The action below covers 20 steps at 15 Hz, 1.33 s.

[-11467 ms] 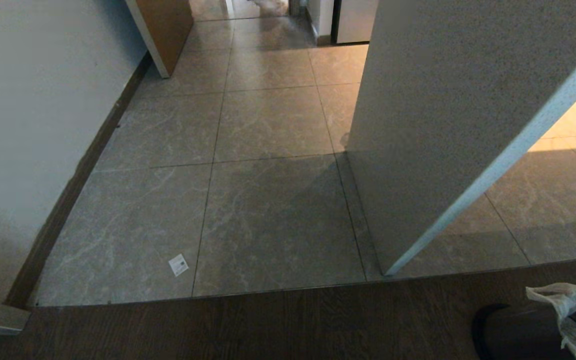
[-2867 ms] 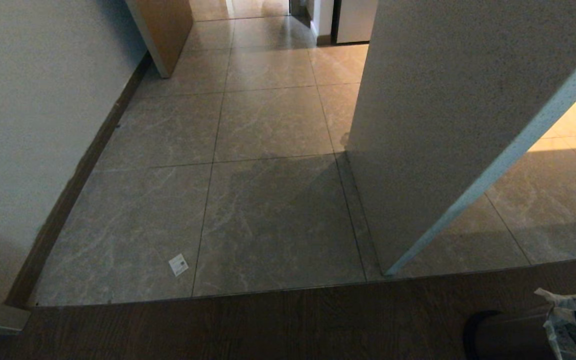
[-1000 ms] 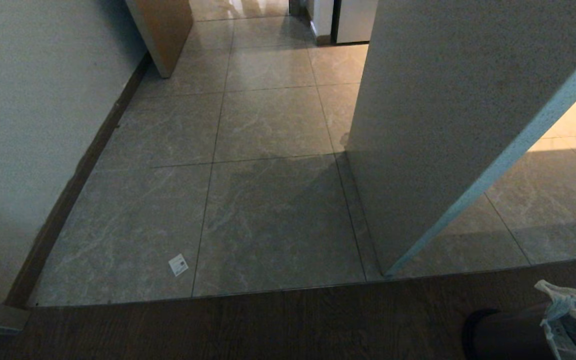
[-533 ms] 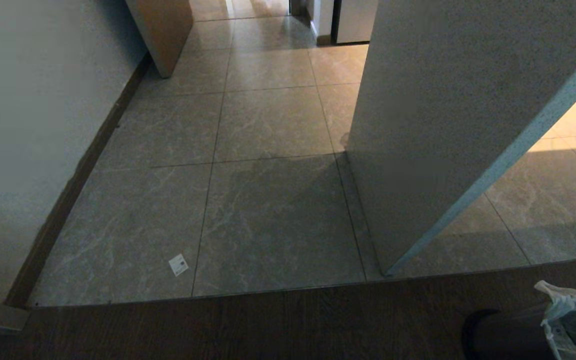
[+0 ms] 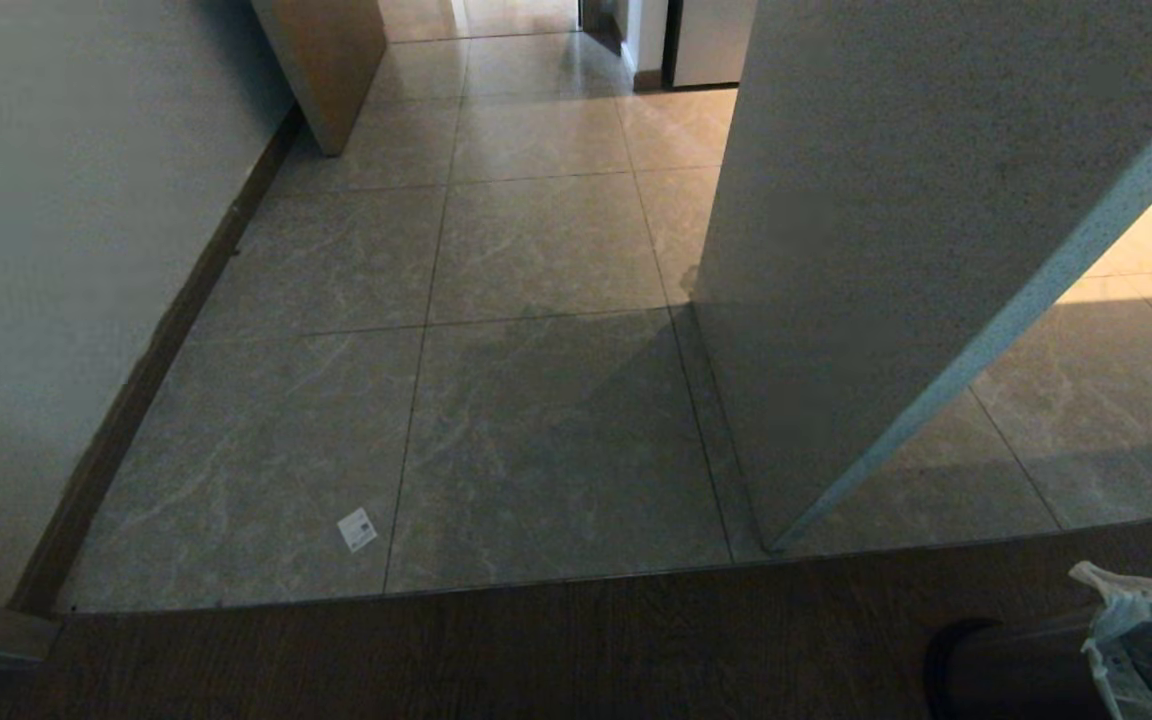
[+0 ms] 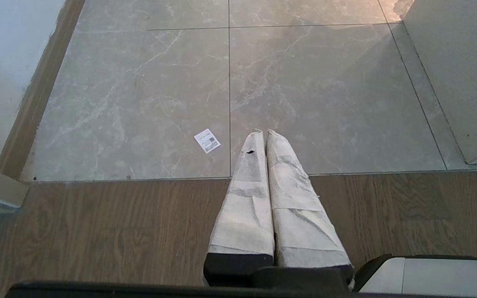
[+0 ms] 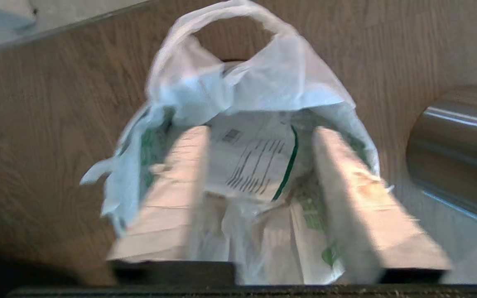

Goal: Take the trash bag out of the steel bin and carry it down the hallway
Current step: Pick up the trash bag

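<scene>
The steel bin [image 5: 948, 660] shows its black rim at the bottom right corner of the head view, standing on dark wood floor. The trash bag [image 5: 1121, 610], thin white plastic with green print, sticks up crumpled beside it. In the right wrist view the trash bag [image 7: 246, 91] lies between the spread fingers [image 7: 172, 194] of my right gripper [image 7: 259, 130], which is open; printed paper shows through the plastic. A shiny steel cylinder wall [image 7: 458, 149], apparently the bin, is beside the bag. My left gripper [image 6: 263, 132] is shut and empty above the floor. The hallway [image 5: 536, 250] of glossy tiles runs ahead.
A white wall corner [image 5: 886, 250] juts in on the right. A wall with a dark baseboard [image 5: 166, 340] lines the left. A wooden panel [image 5: 331, 60] stands further down. A small paper label [image 5: 357, 529] lies on the tiles near the wood floor [image 5: 436, 660].
The right gripper's dark block, seen at the head view's right edge beside the bag a second ago, no longer shows there. The bag's top has barely shifted. The camera has not moved.
</scene>
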Tool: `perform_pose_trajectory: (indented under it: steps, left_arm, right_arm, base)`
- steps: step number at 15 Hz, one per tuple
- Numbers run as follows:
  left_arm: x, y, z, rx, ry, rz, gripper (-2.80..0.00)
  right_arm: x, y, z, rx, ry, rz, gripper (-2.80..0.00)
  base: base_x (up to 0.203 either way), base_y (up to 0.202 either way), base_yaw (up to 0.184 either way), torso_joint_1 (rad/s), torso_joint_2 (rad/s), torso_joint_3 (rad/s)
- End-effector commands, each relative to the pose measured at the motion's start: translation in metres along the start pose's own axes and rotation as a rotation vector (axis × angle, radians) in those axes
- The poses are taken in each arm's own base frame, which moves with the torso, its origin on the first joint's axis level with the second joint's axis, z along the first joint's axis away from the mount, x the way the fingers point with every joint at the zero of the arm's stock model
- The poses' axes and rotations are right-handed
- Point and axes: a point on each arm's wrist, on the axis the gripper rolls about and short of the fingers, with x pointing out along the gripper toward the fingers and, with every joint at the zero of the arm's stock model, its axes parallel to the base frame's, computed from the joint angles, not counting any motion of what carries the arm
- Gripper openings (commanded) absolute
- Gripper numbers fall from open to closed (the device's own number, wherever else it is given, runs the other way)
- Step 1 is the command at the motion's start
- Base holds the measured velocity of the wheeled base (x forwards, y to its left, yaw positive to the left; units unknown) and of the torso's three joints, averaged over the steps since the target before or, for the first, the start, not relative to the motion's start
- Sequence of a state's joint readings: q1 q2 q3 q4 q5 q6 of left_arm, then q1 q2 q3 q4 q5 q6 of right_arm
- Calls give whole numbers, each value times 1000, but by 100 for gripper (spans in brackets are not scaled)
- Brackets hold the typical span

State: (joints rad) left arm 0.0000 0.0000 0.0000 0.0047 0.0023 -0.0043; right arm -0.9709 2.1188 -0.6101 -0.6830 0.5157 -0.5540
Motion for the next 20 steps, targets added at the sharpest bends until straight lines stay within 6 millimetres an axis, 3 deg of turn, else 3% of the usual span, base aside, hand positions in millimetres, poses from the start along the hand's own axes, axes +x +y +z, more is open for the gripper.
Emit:
perform_pose_trajectory:
  steps: [1, 8, 11, 20]
  left_arm:
    - [0, 0, 0, 0, 0, 1, -280]
    - [0, 0, 0, 0, 0, 1, -280]
    - [0, 0, 0, 0, 0, 1, -280]
    - [0, 0, 0, 0, 0, 1, -280]
  right_arm:
    - [14, -5, -6, 49, 14, 11, 0]
    - [43, -20, -8, 258, -20, 42, 0]
    - [43, -23, -2, 196, -139, 29, 0]
    - [73, -6, -13, 182, -113, 88, 0]
  base:
    - [0, 0, 0, 0, 0, 0]
    - [0, 0, 0, 0, 0, 0]
    - [0, 0, 0, 0, 0, 0]
    - [0, 0, 0, 0, 0, 0]
